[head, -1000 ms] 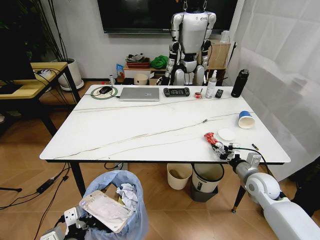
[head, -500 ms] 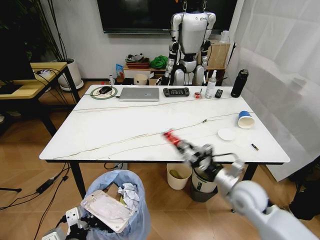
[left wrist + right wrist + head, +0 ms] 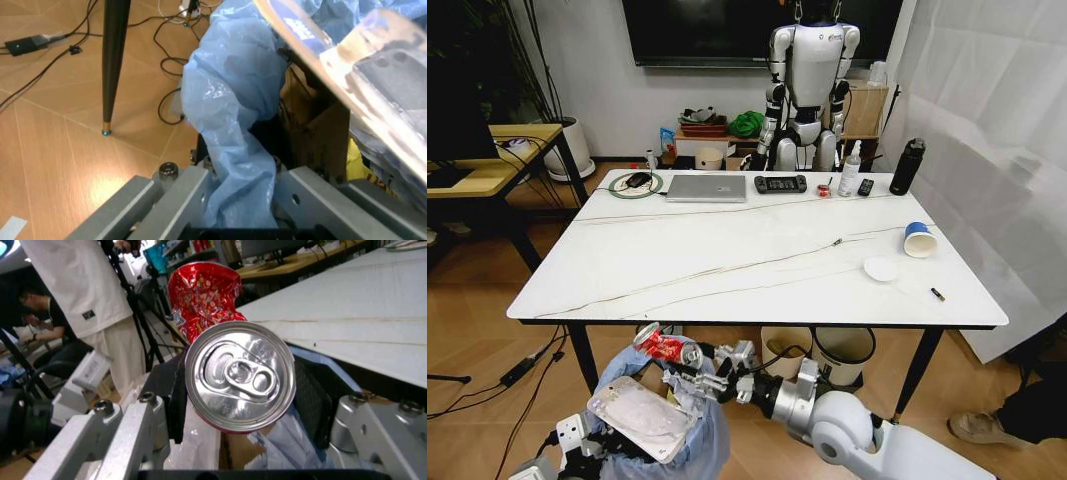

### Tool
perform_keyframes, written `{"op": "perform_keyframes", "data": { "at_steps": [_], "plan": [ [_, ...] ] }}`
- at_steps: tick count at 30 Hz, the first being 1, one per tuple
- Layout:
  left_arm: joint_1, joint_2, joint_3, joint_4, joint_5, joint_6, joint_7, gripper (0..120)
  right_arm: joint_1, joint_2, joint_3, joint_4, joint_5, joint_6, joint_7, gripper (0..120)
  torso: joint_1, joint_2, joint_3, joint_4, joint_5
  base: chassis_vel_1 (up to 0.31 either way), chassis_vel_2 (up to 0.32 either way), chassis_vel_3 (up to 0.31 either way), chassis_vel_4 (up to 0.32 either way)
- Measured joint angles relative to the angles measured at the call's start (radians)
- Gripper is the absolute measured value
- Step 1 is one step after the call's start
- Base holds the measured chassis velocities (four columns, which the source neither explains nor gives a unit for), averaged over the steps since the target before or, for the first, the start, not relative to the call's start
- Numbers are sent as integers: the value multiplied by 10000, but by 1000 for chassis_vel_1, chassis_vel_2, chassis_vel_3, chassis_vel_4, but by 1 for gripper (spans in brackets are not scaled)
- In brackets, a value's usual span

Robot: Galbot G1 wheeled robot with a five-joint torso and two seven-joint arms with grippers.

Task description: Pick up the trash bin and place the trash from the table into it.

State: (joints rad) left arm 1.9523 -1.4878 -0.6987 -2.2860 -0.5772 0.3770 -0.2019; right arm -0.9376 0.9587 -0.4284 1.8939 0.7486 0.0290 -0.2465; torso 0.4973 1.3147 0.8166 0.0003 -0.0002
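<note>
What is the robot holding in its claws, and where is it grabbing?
The right gripper squeezes the crushed red can by its sides, near the top end. The left gripper pinches the trash bin's blue bag at the rim.

Head camera high over the table [image 3: 757,270]; both wrist cameras close on the trash bin [image 3: 662,420].

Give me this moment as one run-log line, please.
right gripper: shut on crushed red can, over trash bin | left gripper: shut on bin | table: cup, lid left

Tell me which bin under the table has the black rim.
The white-and-grey bin, rightmost of the two under the table; the cream round bin beside it has none.
</note>
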Motion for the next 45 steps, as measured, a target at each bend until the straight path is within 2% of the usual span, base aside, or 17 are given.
{"op": "perform_keyframes", "data": {
  "at_steps": [5, 7, 8, 12, 13, 14, 19, 21, 26, 28, 33, 34, 36, 39, 43, 45],
  "plan": [
    [-16, -18, 26, -43, -10, 0, 0, 0, -111, 6, -18, -148, -296, 36, 41, 47, 0, 0, 0, -1, 1, 0, 0, 0, 0],
    [-19, -19, 41, -44, -10, 0, 0, 0, -138, -15, 48, -137, -358, 46, 107, 54, 0, 0, 0, -1, 1, 0, 0, 0, 0],
    [-19, -19, 41, -44, -10, 0, 0, 0, -138, -15, 48, -137, -358, 46, 107, 54, 0, 0, 0, -1, 1, 0, 0, 0, 0],
    [-35, -22, 82, -44, -10, 0, -2, 0, -252, -95, 238, 25, -460, 59, 279, 69, 0, 0, 0, 0, 1, 0, 0, 0, 0],
    [-46, -18, 88, -44, -11, 0, -2, 0, -310, -134, 285, 68, -471, 58, 288, 76, 0, 0, 0, 0, 2, 0, 0, 0, 0],
    [-46, -18, 88, -44, -11, 0, -2, 0, -310, -134, 285, 68, -471, 58, 288, 76, 0, 0, 0, 0, 2, 0, 0, 0, 0],
    [-68, 0, 143, -34, -6, 0, -4, 0, -569, -181, 717, 269, -501, 40, 429, 95, 0, 0, 0, 0, 3, 0, 0, 0, 0],
    [-73, 6, 150, -22, 0, 0, -4, 0, -638, -183, 917, 381, -423, -21, 494, 98, 0, 0, 0, 0, 3, 0, 0, 0, 0],
    [-87, 79, 194, 29, 33, -18, 32, 0, -1092, -158, 2597, 1193, 145, -553, 997, 100, 0, 0, 0, 0, 2, 0, 0, 0, 0],
    [-88, 87, 195, 30, 34, -19, 36, 0, -1120, -161, 2694, 1233, 166, -578, 1039, 100, 0, 0, 0, 0, 3, 0, 0, 0, 0],
    [-153, 223, 206, 36, -11, -31, 71, 0, -1873, -90, 4612, 1676, 225, -939, 1663, 100, 0, 0, 0, -1, 2, 0, 0, 0, 0],
    [-153, 223, 206, 36, -11, -31, 71, 0, -1873, -90, 4612, 1676, 225, -939, 1663, 100, 0, 0, 0, -1, 2, 0, 0, 0, 0],
    [-164, 290, 222, 67, -30, -43, 99, 0, -2091, -8, 5300, 1747, 222, -1091, 1831, 100, 0, 0, -1, -1, 2, 0, 0, 0, 0],
    [-199, 369, 258, 126, -50, -67, 127, 0, -2233, 78, 6134, 1730, 119, -1367, 2151, 100, 0, 0, -1, -1, 2, 0, 0, 0, 0],
    [-210, 424, 317, 173, -59, -104, 166, 0, -2183, 84, 6679, 1445, -209, -1701, 2413, 100, 0, 0, 0, -1, 3, 0, 0, 0, 0],
    [-230, 475, 379, 229, -71, -139, 197, 0, -1905, -11, 7187, 859, -865, -2271, 2705, 100, 0, 0, 0, 0, 3, 0, 0, 0, 0]
  ]
}}
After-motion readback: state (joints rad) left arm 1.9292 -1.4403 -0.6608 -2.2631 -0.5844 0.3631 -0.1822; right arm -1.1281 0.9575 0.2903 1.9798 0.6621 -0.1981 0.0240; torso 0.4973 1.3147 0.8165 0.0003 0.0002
